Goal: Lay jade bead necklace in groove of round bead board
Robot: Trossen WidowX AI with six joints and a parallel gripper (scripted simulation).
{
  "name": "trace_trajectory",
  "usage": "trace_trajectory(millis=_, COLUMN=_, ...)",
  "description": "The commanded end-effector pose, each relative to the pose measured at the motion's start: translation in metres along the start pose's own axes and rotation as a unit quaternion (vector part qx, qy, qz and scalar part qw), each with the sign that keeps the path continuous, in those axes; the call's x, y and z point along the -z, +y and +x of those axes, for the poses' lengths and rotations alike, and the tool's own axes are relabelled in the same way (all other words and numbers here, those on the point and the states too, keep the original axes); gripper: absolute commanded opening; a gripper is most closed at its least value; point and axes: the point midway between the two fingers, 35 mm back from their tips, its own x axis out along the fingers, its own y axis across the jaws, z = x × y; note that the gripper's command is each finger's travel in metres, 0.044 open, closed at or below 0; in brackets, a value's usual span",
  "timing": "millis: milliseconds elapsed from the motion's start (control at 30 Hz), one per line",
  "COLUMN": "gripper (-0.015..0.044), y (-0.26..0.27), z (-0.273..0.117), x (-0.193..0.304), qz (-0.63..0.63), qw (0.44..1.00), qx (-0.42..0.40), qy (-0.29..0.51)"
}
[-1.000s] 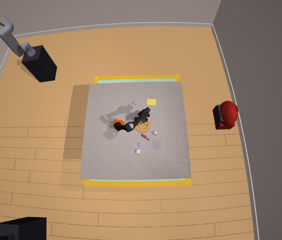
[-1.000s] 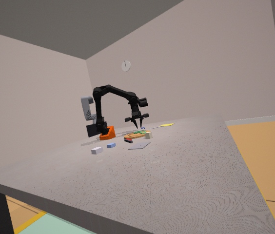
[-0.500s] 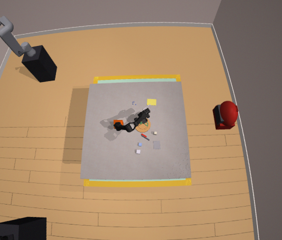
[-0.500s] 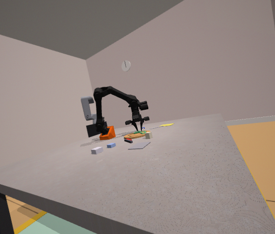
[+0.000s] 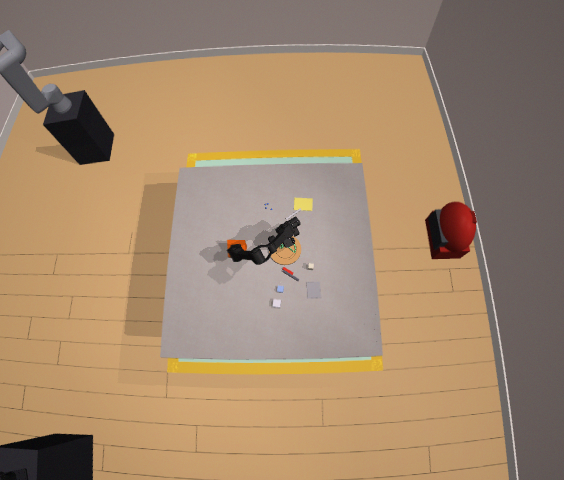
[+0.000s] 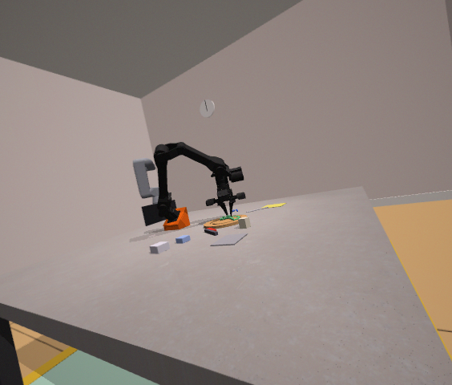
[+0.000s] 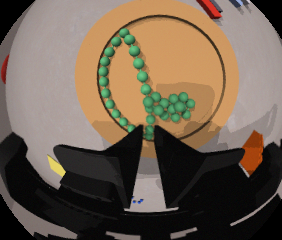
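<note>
The round wooden bead board [image 5: 283, 256] [image 6: 209, 224] [image 7: 88, 75] lies flat on the table. The jade bead necklace [image 5: 294, 249] [image 6: 234, 217] [image 7: 142, 76] is on it. In the wrist view one strand curves along the groove's left side. A second strand runs from the upper left down across the middle, and several beads are bunched right of centre. My gripper [image 6: 229, 215] [image 7: 148, 128] is low over the board's near side in the wrist view. Its fingers are open only narrowly, with beads between or just beneath the tips and slim gaps beside them.
A red-and-black tool [image 5: 287, 270] [image 6: 210, 231] and a cream block [image 5: 310, 266] [image 6: 244, 222] lie near the board. A grey sheet [image 5: 313, 289], a blue block [image 5: 279, 288] and a white block [image 5: 276, 303] lie farther off. Beyond are a yellow sheet [image 5: 303, 204] and small blue pieces [image 5: 267, 206].
</note>
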Motion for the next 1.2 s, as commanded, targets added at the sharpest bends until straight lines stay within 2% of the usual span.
trace_trajectory(millis=0, gripper=0.0033, y=0.000, z=0.000, x=0.000, qz=0.000, qw=1.000, qx=0.000, qy=0.000)
trace_trajectory(millis=167, gripper=0.0000, y=0.000, z=0.000, x=0.000, qz=0.000, qw=1.000, qx=0.000, qy=0.000)
trace_trajectory(millis=1167, gripper=0.0000, y=-0.013, z=-0.006, x=0.015, qz=-0.005, qw=1.000, qx=0.001, qy=-0.002)
